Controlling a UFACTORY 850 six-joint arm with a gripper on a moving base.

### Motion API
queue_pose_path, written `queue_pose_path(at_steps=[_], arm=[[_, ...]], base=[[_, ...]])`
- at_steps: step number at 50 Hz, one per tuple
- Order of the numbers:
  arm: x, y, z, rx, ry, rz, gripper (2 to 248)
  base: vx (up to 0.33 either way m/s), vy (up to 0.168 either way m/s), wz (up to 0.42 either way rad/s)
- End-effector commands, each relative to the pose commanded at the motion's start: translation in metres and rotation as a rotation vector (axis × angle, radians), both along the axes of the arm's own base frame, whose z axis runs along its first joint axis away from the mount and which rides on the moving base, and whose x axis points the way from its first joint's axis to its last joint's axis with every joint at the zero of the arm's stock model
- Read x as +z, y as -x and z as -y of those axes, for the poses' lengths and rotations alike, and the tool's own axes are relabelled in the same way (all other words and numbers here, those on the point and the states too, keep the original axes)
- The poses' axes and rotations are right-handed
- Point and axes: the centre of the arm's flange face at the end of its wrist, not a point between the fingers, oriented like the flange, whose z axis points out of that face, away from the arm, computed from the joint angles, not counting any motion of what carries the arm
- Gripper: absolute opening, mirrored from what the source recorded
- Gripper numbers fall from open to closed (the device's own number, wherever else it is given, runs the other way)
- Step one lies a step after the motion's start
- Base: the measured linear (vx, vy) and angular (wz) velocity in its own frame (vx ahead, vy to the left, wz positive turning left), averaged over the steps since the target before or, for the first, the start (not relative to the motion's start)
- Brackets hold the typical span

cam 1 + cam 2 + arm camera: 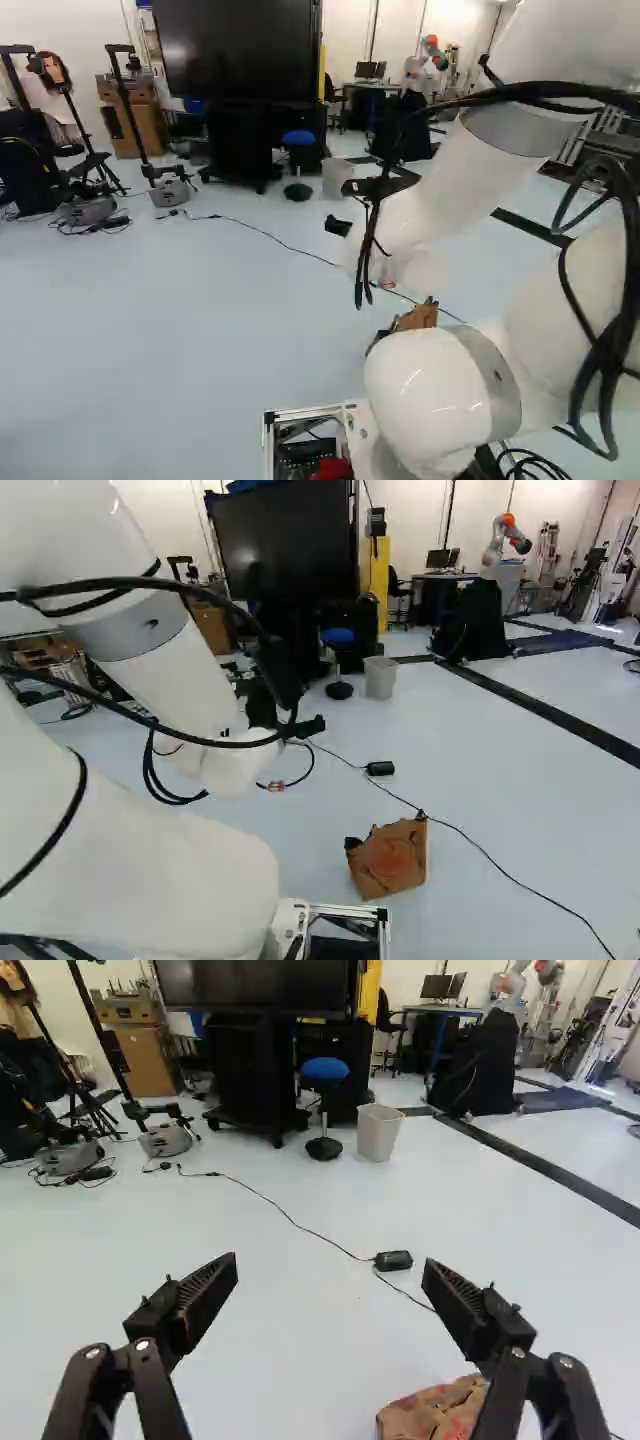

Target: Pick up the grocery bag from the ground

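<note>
The gripper (308, 726) shows as a dark piece past the arm's white wrist in the right base view, mostly hidden. In the wrist view the gripper (330, 1288) is open, with nothing held between its widely spread fingers. The brown paper grocery bag (388, 860) rests on the floor ahead of the base in the right base view. Part of the bag (432, 1412) appears below and partly behind one finger in the wrist view, apart from the grip. The arm hides most of the bag (418, 316) in the left base view.
A thin cable with a black adapter (380, 768) runs across the floor by the bag. Farther back stand a grey bin (379, 1132), a blue stool (325, 1072), a large screen (283, 545) and tripods (92, 160). Another robot (507, 540) stands at the back.
</note>
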Motion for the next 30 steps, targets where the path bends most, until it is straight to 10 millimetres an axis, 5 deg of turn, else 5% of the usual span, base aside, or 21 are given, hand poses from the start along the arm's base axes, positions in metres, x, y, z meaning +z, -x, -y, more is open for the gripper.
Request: queue_pose_path(at_steps=[30], arm=[[0.0, 0.0, 0.0, 0.0, 0.0, 0.0, 247]], base=[[0.0, 0.0, 0.0]])
